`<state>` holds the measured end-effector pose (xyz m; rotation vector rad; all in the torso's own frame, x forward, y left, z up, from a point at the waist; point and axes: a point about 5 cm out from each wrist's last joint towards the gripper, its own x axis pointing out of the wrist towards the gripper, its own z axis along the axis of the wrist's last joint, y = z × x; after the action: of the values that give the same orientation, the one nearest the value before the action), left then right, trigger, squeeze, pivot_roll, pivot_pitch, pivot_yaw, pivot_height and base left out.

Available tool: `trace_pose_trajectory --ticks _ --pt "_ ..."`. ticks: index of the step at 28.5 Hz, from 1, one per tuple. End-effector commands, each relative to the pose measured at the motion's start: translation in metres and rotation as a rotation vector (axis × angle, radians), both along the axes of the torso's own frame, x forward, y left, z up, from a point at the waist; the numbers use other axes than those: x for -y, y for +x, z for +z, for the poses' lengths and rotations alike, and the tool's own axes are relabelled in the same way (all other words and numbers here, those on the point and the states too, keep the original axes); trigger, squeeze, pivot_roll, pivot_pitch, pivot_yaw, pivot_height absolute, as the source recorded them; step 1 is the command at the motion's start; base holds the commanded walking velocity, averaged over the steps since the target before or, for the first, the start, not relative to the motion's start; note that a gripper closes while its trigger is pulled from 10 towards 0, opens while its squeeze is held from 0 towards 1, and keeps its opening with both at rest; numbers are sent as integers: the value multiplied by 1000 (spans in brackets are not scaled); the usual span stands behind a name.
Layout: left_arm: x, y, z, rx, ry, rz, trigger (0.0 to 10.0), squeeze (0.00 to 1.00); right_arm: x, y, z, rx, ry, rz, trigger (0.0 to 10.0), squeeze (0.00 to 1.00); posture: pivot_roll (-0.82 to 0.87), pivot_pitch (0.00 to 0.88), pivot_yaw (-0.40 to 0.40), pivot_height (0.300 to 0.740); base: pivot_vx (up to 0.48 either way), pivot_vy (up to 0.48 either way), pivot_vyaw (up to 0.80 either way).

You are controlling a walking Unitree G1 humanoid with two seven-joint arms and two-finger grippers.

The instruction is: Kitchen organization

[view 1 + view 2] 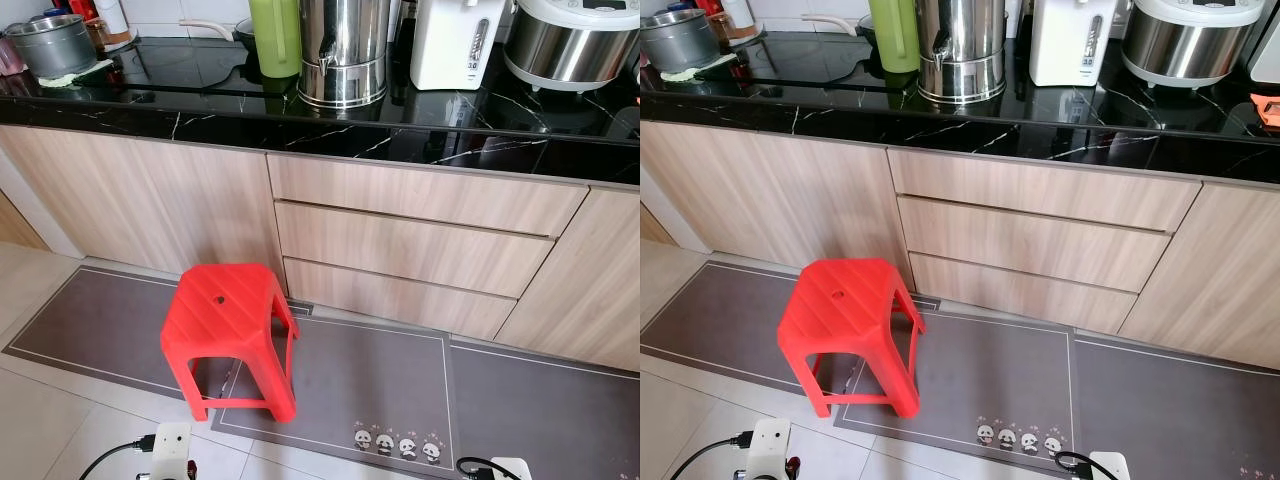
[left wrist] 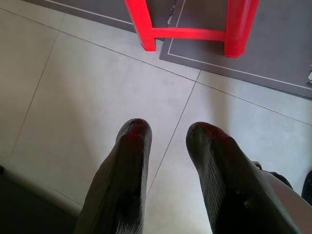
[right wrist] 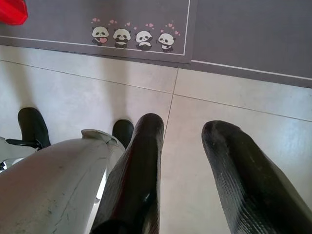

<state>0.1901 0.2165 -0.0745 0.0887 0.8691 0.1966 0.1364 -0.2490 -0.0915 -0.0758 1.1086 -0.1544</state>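
steel pot [image 1: 52,42], green jug [image 1: 275,35], steel urn [image 1: 343,52]

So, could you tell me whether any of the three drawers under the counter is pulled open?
No, all three drawers sit flush and closed beneath the black counter.

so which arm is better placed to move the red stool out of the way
Left, probably. The red stool stands left of centre, and the open left gripper hangs just short of its legs; the right gripper hangs by the panda mat.

A red stool [image 1: 845,325] stands on the grey mat [image 1: 990,380] before wooden drawers [image 1: 1030,245], under the black counter [image 1: 940,125] bearing appliances.
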Motion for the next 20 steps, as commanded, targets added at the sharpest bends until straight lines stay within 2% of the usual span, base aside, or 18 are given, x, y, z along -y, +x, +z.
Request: trace_pose_trajectory --ticks 1,3,5,7,10,20 --pt "4 19 10 57 -50 -124 10000 0 -74 91 30 277 193 55 10000 0 -113 0 57 740 0 0 0" --pt "4 19 10 57 -50 -124 10000 0 -74 91 30 277 193 55 10000 0 -113 0 57 740 0 0 0" --pt "12 22 11 60 -52 -193 10000 0 -74 86 28 258 195 88 10000 0 -97 0 48 740 0 0 0" --pt "14 24 12 66 -51 -206 10000 0 -74 84 26 250 195 103 10000 0 -86 0 44 740 0 0 0" --pt "14 25 12 71 -43 -165 10000 0 -73 79 24 238 186 107 10000 0 -106 0 60 740 0 0 0" --pt "13 28 14 72 -42 -161 10000 0 -68 77 23 226 181 72 10000 0 -87 0 51 740 0 0 0"
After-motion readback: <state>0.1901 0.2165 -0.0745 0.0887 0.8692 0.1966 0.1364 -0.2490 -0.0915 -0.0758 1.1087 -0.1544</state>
